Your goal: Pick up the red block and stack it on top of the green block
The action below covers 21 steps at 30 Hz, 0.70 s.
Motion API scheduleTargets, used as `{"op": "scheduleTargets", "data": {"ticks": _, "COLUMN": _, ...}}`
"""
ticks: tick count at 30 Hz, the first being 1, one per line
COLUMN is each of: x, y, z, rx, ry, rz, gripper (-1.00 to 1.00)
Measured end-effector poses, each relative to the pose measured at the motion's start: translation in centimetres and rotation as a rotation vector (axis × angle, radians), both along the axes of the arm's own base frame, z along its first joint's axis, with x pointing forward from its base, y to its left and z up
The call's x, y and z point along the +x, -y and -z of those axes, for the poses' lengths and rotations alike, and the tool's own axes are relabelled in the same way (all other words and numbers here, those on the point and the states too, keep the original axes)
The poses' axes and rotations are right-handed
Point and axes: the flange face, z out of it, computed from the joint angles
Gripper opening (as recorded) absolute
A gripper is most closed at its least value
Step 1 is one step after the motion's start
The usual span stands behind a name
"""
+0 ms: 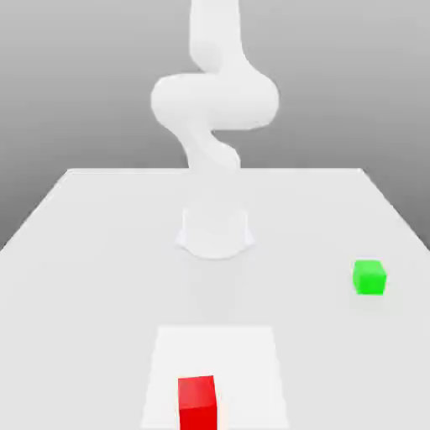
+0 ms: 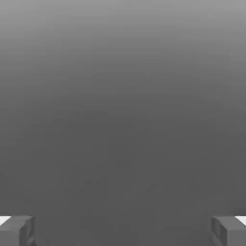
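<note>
The white arm (image 1: 214, 101) rises coiled above the table (image 1: 84, 252), well clear of both cubes. Its gripper (image 2: 123, 230) is spread wide, gripping nothing. The red block (image 1: 197, 403) sits on the near edge's pale square (image 1: 252, 361); the green block (image 1: 369, 277) lies toward the exterior view's right.

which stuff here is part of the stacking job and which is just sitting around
Part of the job:
small matte bright-red cube
small matte bright-green cube
open pincer

Just there:
white table
lighter square patch under the red cube
</note>
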Motion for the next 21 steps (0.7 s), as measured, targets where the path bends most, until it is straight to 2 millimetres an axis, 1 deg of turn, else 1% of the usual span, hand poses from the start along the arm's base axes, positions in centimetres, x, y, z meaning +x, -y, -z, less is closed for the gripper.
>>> {"op": "scheduleTargets", "data": {"ticks": 2, "x": 2.6, "y": 0.2, "z": 3.3, "rx": 0.000, "ry": -0.061, "rz": -0.011, "gripper": 0.00}}
{"op": "scheduleTargets", "data": {"ticks": 5, "x": 5.8, "y": 0.5, "z": 8.3, "rx": -0.002, "ry": -0.147, "rz": -0.025, "gripper": 0.00}}
{"op": "scheduleTargets", "data": {"ticks": 8, "x": 8.4, "y": 0.7, "z": 13.6, "rx": -0.004, "ry": -0.232, "rz": -0.039, "gripper": 0.00}}
{"op": "scheduleTargets", "data": {"ticks": 11, "x": 10.3, "y": 0.9, "z": 19.1, "rx": -0.008, "ry": -0.317, "rz": -0.052, "gripper": 0.00}}
{"op": "scheduleTargets", "data": {"ticks": 14, "x": 11.6, "y": 1.0, "z": 24.8, "rx": -0.014, "ry": -0.402, "rz": -0.063, "gripper": 0.00}}
{"op": "scheduleTargets", "data": {"ticks": 16, "x": 12.1, "y": 1.2, "z": 28.6, "rx": -0.018, "ry": -0.458, "rz": -0.071, "gripper": 0.00}}
{"op": "scheduleTargets", "data": {"ticks": 18, "x": 12.2, "y": 1.4, "z": 32.4, "rx": -0.023, "ry": -0.515, "rz": -0.077, "gripper": 0.00}}
{"op": "scheduleTargets", "data": {"ticks": 21, "x": 11.9, "y": 1.6, "z": 38.1, "rx": -0.032, "ry": -0.600, "rz": -0.088, "gripper": 0.00}}
